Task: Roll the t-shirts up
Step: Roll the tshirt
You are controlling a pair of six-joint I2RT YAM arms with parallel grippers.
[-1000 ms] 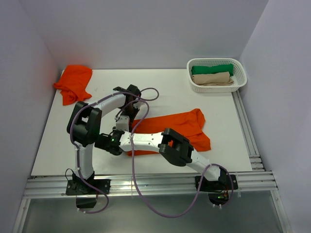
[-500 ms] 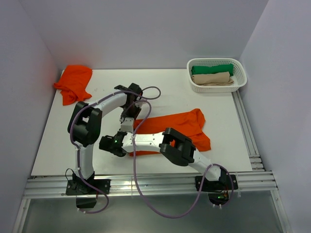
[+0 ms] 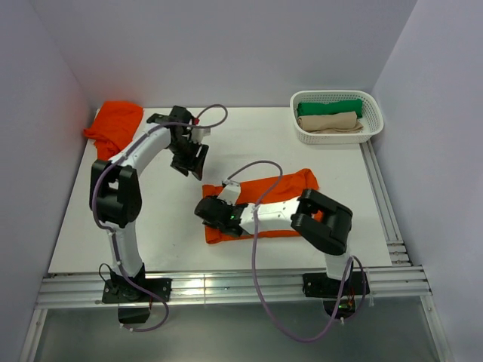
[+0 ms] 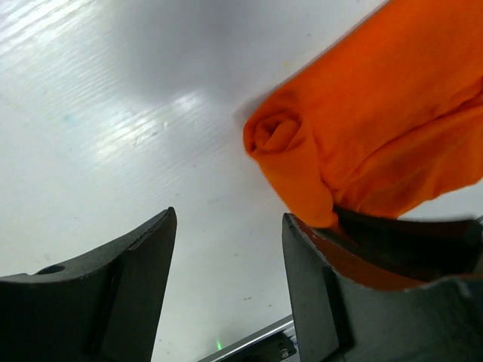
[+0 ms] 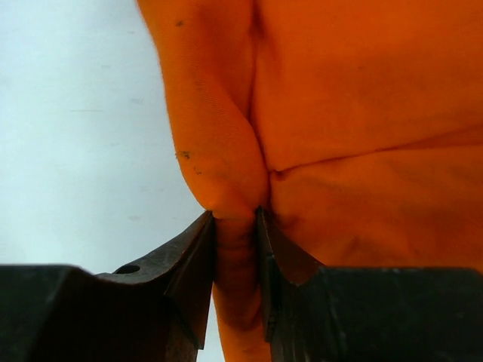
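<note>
Since earlier, left tool (image 3: 190, 160) has lifted toward 11 o'clock, jaws apart, empty. Right tool (image 5: 235, 226) pinches the tee's (image 3: 281, 197) rolled fold on the worktop (image 3: 90, 226).

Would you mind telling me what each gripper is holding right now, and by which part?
The right gripper pinches a fold at the orange t-shirt's rolled left end. The left gripper is open, holding nothing.

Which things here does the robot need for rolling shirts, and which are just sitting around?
For the job:
- orange t-shirt on the table, pinched by the right gripper
- second orange t-shirt in the far left corner
- left gripper, open, holding nothing

Just lying about:
- white basket
- green cloth and tan cloth inside it
</note>
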